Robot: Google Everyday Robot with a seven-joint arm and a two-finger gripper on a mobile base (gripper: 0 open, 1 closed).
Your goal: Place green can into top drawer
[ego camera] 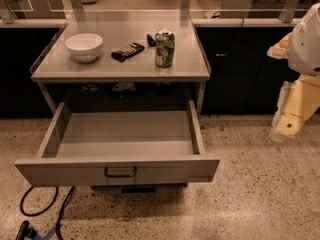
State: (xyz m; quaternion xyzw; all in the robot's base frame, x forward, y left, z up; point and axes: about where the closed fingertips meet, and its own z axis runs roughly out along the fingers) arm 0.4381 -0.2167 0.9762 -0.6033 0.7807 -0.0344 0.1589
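The green can (164,47) stands upright on the grey counter top (120,69), right of centre, its silver top showing. The top drawer (120,171) below the counter is pulled fully open toward me; its inside (125,134) holds nothing, and its dark pull handle (120,172) is at the centre of the front panel. My white and cream arm (297,84) hangs at the right edge of the view, well right of the can and the drawer. My gripper is in view at the lower end of that arm.
A white bowl (84,46) sits at the counter's left. A dark flat packet (127,51) and a small blue item (151,39) lie left of the can. Black cables (42,209) lie on the speckled floor at the lower left. Dark cabinets flank the counter.
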